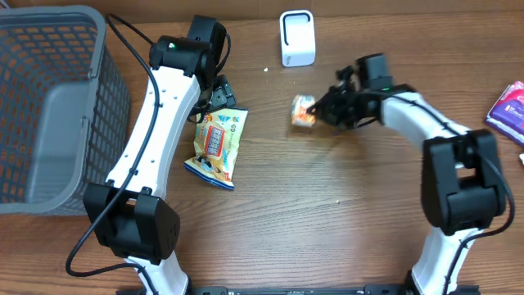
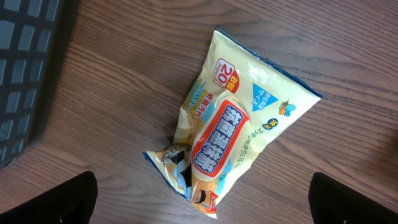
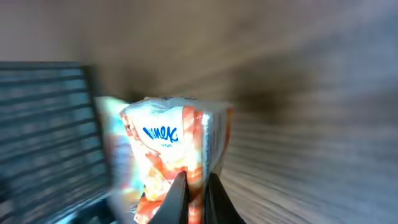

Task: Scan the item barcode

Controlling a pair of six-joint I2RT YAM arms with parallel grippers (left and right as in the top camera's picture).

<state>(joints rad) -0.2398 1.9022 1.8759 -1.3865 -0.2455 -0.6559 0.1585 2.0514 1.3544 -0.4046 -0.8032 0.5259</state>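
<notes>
Firmly pinched in the right gripper (image 1: 321, 113), a small orange-and-white tissue packet (image 1: 303, 112) hangs above the table, below and just in front of a white barcode scanner (image 1: 297, 38). The packet is crinkled and glossy, with blue lettering too blurred to read in the right wrist view. Across the wood-grain table (image 1: 344, 213), the left gripper (image 1: 216, 92) hovers with its fingers spread wide over a yellow packet of wipes lying flat, marked "20" in a red circle beside a red-and-orange panel of Japanese characters. A grey plastic basket (image 1: 82, 12) stands at the left edge, and a purple packet (image 1: 509, 106) lies at the far right.
</notes>
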